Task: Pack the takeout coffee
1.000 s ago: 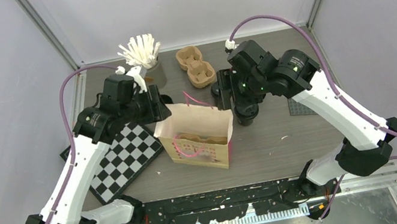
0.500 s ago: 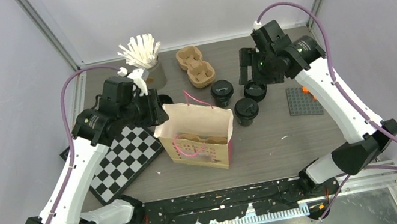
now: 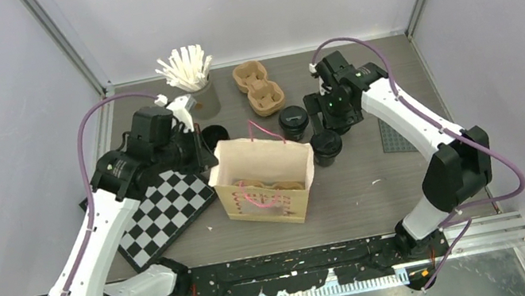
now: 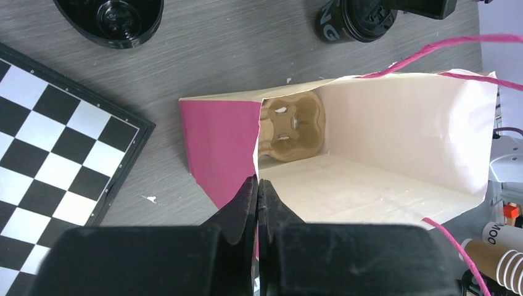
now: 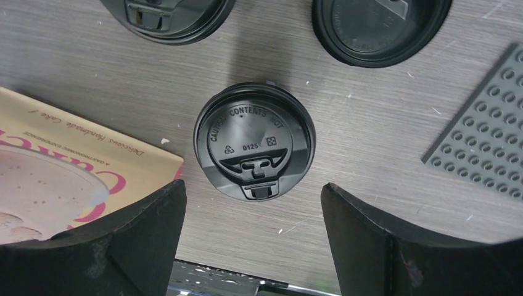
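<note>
The table (image 3: 379,193) carried everything. On it the bag (image 4: 382,123) stood mouth up, directly ahead of the left jaws. These were pressed together on the near corner of its rim, pinching the paper, a hold I judged was meant to keep the mouth spread and the bag steady for loading. The chessboard (image 4: 55,154) lay flat to the left of those jaws, apart from the bag and playing no part. Deep in the bag, ahead of the left jaws, a carrier (image 4: 293,126) rested on the bottom with its wells empty, seemingly waiting to seat cups. A grey studded plate (image 5: 487,135) lay off to the right of the right jaws. The right jaws were spread wide and hung over a lidded cup (image 5: 254,148), which stood upright on the table just beside the bag's outer face. It was centred under the gap between them and untouched, so a descent and a squeeze on its wall looked like the next move. Two more black tops showed beyond the right jaws. An open cup (image 4: 114,18) stood beyond and left of the left jaws; it probably needed a lid first. No coffee was in the bag yet.
</note>
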Available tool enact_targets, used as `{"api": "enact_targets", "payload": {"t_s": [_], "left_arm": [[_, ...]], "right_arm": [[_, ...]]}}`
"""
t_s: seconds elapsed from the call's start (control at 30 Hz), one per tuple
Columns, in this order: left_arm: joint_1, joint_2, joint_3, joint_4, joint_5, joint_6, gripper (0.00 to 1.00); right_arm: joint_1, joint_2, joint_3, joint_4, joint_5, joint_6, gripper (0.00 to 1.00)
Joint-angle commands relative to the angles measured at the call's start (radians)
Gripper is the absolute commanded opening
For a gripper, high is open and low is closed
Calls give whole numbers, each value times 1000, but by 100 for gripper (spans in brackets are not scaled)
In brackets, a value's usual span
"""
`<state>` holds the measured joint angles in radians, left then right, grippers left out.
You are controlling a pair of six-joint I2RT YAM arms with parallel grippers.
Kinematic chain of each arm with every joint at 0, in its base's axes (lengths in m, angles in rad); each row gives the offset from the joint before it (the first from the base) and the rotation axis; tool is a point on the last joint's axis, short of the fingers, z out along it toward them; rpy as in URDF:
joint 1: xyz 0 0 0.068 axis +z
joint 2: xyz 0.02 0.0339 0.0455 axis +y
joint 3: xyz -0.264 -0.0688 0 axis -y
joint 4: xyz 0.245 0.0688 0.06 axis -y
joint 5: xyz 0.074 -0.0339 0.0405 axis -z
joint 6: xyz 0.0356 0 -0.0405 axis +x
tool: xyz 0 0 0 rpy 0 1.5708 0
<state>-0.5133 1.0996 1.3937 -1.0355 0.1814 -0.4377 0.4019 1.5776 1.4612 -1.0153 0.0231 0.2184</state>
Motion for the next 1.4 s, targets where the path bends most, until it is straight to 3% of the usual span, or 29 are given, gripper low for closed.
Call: {"api": "enact_targets", "payload": {"t_s": [0.0, 0.17, 0.47, 0.57, 0.67, 0.77, 1.2, 1.37], "left_arm": [[-4, -31, 30, -40, 3, -17, 0], [-3, -44, 63, -102, -22, -13, 0], [-4, -78, 31, -117, -77, -56, 1], [-4, -73, 29, -110, -76, -66, 15], [-4, -59, 38, -126, -75, -68, 37], [-3, -60, 34, -128, -73, -62, 45], [-4, -53, 30, -122, -65, -26, 54], [-4, -55, 31, -123, -69, -15, 54]], "right_arm": [[1, -14, -37, 96, -71, -126, 85], [1, 33, -39, 109, -44, -159, 90], [2, 65, -53, 127, -43, -197, 90], [2, 66, -63, 142, -31, -208, 90], [3, 60, -69, 159, -31, -213, 90], [3, 27, -121, 223, -32, -213, 90], [31, -39, -176, 264, 15, -241, 90], [48, -22, -167, 240, 56, -243, 79]]}}
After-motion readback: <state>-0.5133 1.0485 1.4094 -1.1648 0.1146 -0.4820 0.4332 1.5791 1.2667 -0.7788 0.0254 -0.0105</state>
